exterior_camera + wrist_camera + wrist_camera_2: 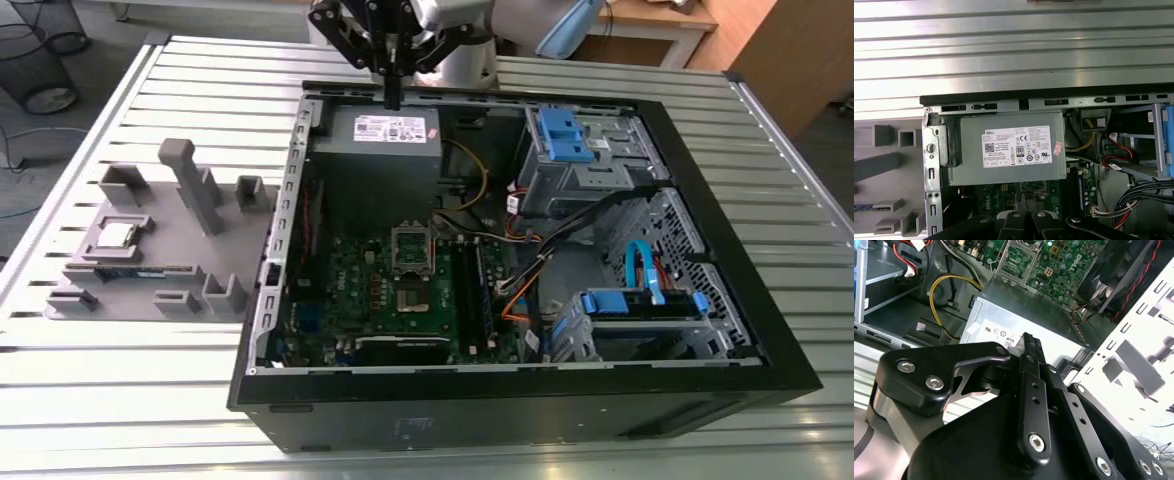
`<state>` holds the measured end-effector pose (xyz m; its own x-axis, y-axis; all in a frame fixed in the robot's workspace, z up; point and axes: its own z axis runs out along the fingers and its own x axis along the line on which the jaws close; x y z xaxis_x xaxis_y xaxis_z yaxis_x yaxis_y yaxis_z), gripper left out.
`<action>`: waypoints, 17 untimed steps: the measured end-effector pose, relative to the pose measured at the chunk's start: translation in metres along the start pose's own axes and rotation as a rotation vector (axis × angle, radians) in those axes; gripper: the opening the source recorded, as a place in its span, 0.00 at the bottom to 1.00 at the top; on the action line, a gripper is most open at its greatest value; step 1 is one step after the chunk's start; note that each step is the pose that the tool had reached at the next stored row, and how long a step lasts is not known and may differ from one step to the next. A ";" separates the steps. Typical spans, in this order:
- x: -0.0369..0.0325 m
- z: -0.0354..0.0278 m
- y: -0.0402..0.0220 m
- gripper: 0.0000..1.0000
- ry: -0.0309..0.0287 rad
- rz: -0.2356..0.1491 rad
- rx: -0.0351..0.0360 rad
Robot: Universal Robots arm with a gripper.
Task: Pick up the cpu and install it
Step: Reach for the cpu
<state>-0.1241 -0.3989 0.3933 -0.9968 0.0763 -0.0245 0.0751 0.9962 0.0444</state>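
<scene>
The cpu, a small silver square chip, lies in a recess of the grey holder block on the exterior view's left, outside the computer case. My gripper hangs far from it, above the case's back edge over the grey power supply, with its black fingers pressed together and nothing between them. In both wrist views the shut gripper points over the power supply. The motherboard's socket sits mid-board with its metal frame raised, and the socket appears beyond the power supply.
The open black case lies on a slatted metal table. Inside are blue drive cages, a second bay and loose cables. A green memory stick rests on the holder, which has upright posts.
</scene>
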 end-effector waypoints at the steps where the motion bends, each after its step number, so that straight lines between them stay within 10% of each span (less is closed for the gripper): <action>1: 0.0004 0.0000 0.0000 0.11 0.0000 0.000 0.0000; 17: 0.0049 -0.0002 -0.0004 0.11 0.0000 0.000 0.0000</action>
<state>-0.1290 -0.3990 0.3933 -0.9968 0.0762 -0.0245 0.0751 0.9962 0.0444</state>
